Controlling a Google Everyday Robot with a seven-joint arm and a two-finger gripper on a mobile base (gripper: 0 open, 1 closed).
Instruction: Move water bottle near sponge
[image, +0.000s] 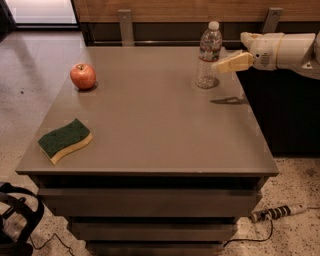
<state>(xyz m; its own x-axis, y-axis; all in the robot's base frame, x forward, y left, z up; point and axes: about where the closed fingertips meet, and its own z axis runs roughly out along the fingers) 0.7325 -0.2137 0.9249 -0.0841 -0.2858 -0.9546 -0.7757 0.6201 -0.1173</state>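
Observation:
The water bottle (208, 54), clear and ribbed with a white cap, stands upright at the table's far right. The sponge (65, 140), dark green on top with a yellow body, lies flat near the front left corner, far from the bottle. My gripper (220, 65) reaches in from the right on a white arm (285, 50). It hovers above the table, with its tip right beside the bottle's right side at mid-height. I cannot tell whether it touches the bottle.
A red apple (83, 76) sits at the far left of the brown table (150, 125). A wooden wall with metal brackets stands behind the table. A dark bag (15, 220) and a cable (275, 212) lie on the floor.

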